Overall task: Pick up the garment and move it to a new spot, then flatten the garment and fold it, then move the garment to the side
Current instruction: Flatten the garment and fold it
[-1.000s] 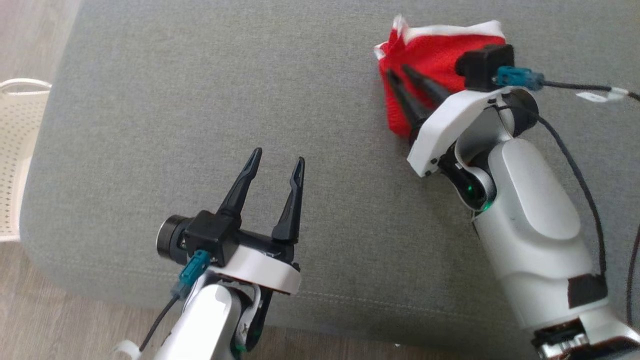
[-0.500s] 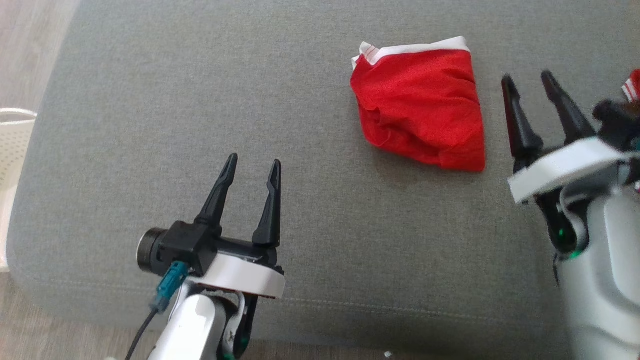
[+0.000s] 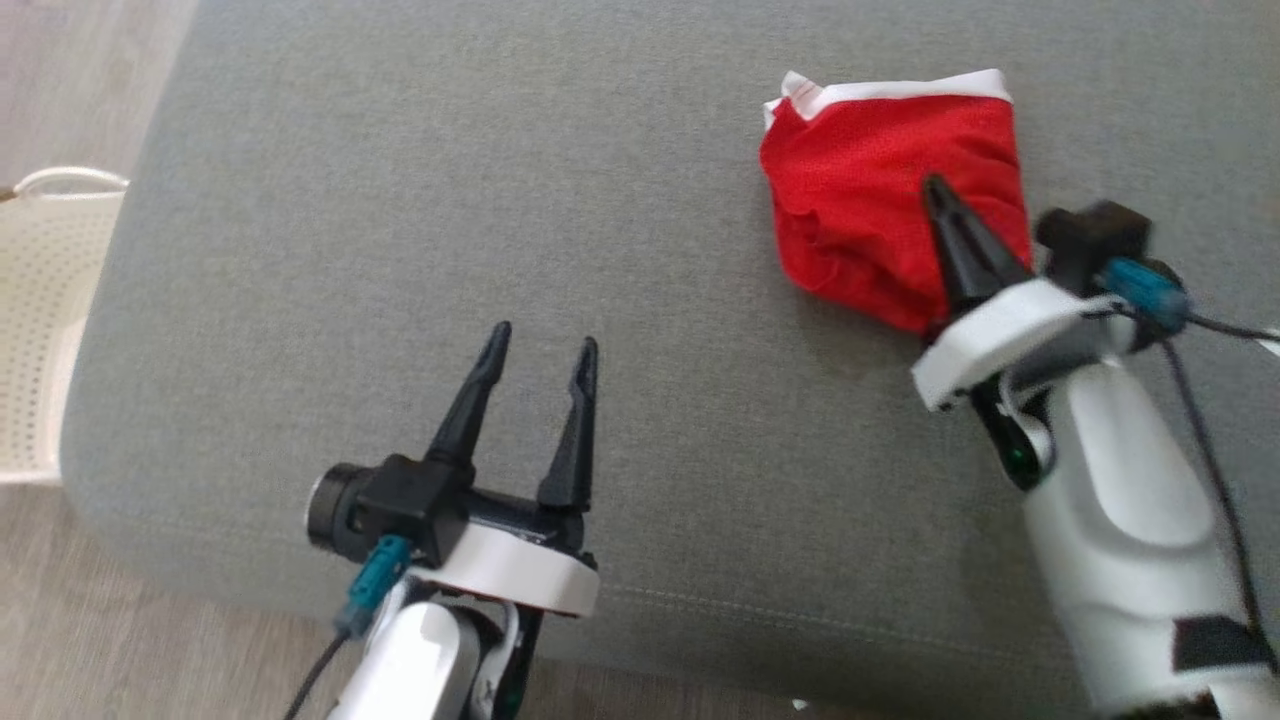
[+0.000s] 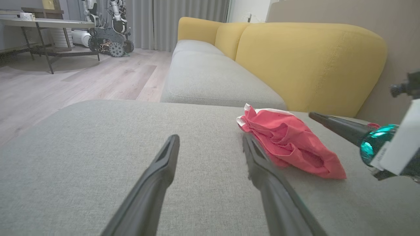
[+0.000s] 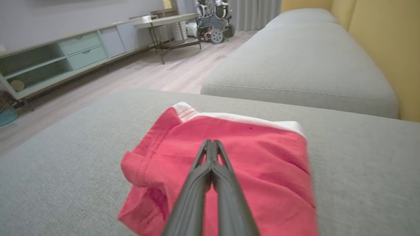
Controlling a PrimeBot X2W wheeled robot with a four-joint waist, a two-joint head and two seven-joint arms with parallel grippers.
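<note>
Below my closed, empty right gripper [image 5: 210, 142], the garment [image 5: 262, 157] may bunch if I push; left gripper [image 3: 541, 348] spread wide, empty.

Head overhead — wrists low, probably close; garment [image 3: 890, 200] shared.

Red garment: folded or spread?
Folded, loosely: the garment lies as a compact, wrinkled bundle on the cushion, layers doubled over.

Garment [image 3: 860, 190] lower corner hidden behind right hand [image 3: 937, 187]; basket [image 3: 40, 300] cut by left edge.
</note>
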